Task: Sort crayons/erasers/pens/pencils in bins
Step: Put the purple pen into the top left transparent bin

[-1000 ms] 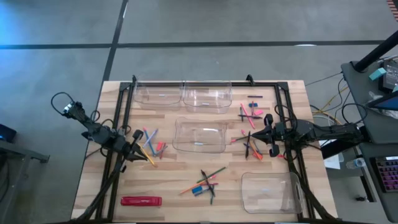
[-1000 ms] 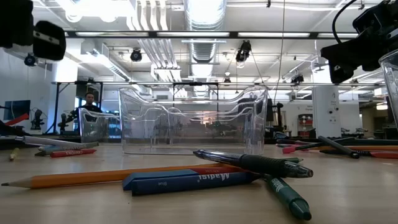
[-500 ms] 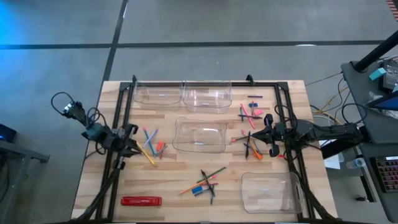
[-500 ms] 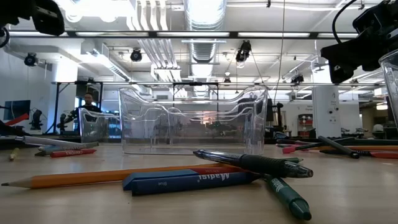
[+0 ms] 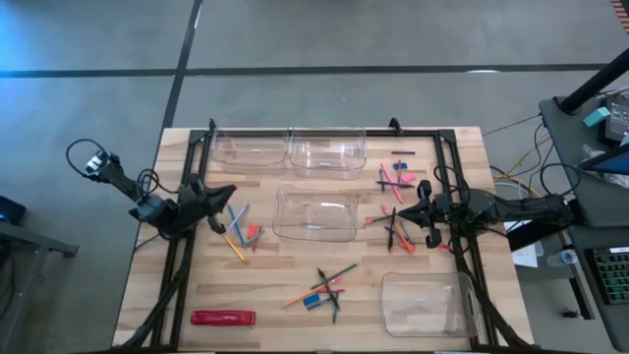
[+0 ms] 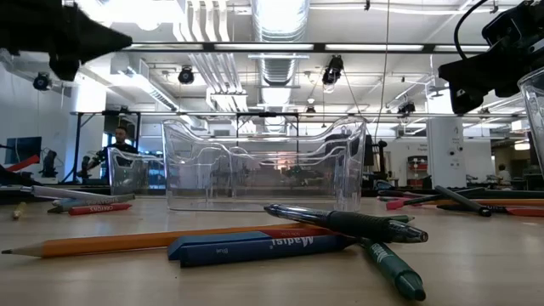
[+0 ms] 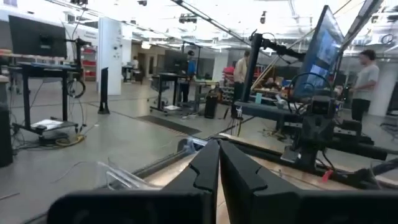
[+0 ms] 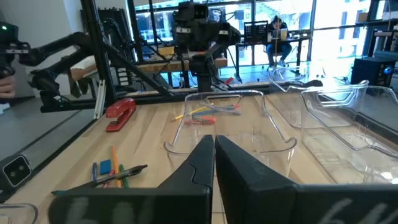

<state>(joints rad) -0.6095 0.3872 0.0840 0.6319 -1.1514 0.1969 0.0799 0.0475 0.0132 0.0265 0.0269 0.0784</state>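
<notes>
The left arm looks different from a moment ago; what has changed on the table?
The left claw has swung up off the small pile of sticks and now points toward the bins, shut and empty, having taken nothing. The right claw, also shut, has not moved, and the bins, pens and pencils all lie where they were.

In the low view, a blue crayon (image 6: 255, 246) lying at the front of the table (image 6: 476, 272) carries pale lettering on its wrapper, seen upside down and reading roughly "Madisi". A smaller word beside it is too small to read.
</notes>
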